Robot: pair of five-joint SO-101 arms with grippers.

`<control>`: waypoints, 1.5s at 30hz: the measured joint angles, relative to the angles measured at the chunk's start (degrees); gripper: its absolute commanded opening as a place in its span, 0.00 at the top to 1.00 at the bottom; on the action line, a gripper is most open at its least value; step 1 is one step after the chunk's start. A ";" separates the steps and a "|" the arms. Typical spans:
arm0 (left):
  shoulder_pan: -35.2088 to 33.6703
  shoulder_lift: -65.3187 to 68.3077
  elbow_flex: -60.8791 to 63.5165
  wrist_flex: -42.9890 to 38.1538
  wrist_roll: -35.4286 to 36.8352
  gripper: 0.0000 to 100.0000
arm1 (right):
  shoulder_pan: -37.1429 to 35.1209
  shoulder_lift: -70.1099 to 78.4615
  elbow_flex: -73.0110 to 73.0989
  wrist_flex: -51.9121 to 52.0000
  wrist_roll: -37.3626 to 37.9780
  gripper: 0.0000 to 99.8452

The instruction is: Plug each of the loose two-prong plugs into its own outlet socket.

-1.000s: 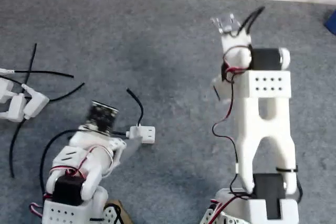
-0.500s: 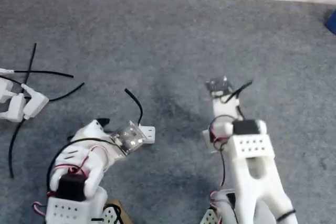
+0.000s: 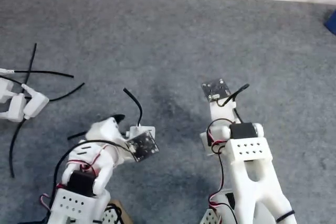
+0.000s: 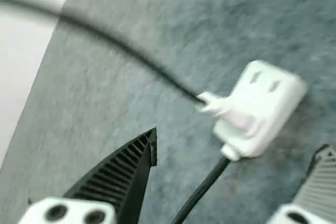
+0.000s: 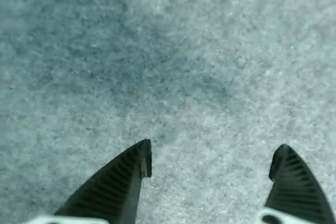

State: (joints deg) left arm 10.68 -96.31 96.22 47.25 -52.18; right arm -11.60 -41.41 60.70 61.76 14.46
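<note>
The left end effector [image 4: 238, 139] is spread wide and holds nothing; black finger [image 4: 131, 174] on one side, pale finger [image 4: 320, 179] on the other; it hangs over the grey bench [image 3: 173, 40]; a white socket block [image 4: 265, 106] lies flat on the bench just beyond the fingertips, roughly between them, untouched; two slots show on its upper face; a white plug [image 4: 216, 106] sits on that face, seated or not cannot tell; a black cable [image 4: 115, 43] runs off from that plug; a second black cable [image 4: 202, 190] leaves the block's near end and passes between the fingers. In the high view the socket block [image 3: 145, 131] sits right at the tip of the left arm [image 3: 86, 169], with the black cable [image 3: 137, 106] curling away from the arm; right end effector [image 5: 214, 145] is also spread, empty, over bare grey surface; right arm [image 3: 247, 156] stands well apart from the block, to its right; bunch of white plugs and sockets [image 3: 23, 104] with crossed black cables lies at the left edge of the bench, well apart from both arms; which of them are joined cannot tell; blue object [image 3: 331, 22] at the right edge.
</note>
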 measured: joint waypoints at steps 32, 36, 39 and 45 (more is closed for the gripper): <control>-2.29 16.18 -36.48 21.98 28.31 0.54 | -0.09 0.00 2.20 -1.93 -1.67 0.66; -2.02 35.60 -49.67 32.26 30.77 0.53 | -0.09 0.00 2.20 -1.93 -1.67 0.66; -1.85 51.96 -58.55 35.43 30.86 0.52 | -0.09 0.00 2.20 -1.93 -1.67 0.66; -1.85 80.97 -70.24 35.69 29.19 0.52 | -0.09 0.00 2.20 -1.93 -1.67 0.66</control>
State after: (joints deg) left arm 8.84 -15.34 25.98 82.95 -22.99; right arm -11.69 -41.41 62.90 59.82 12.79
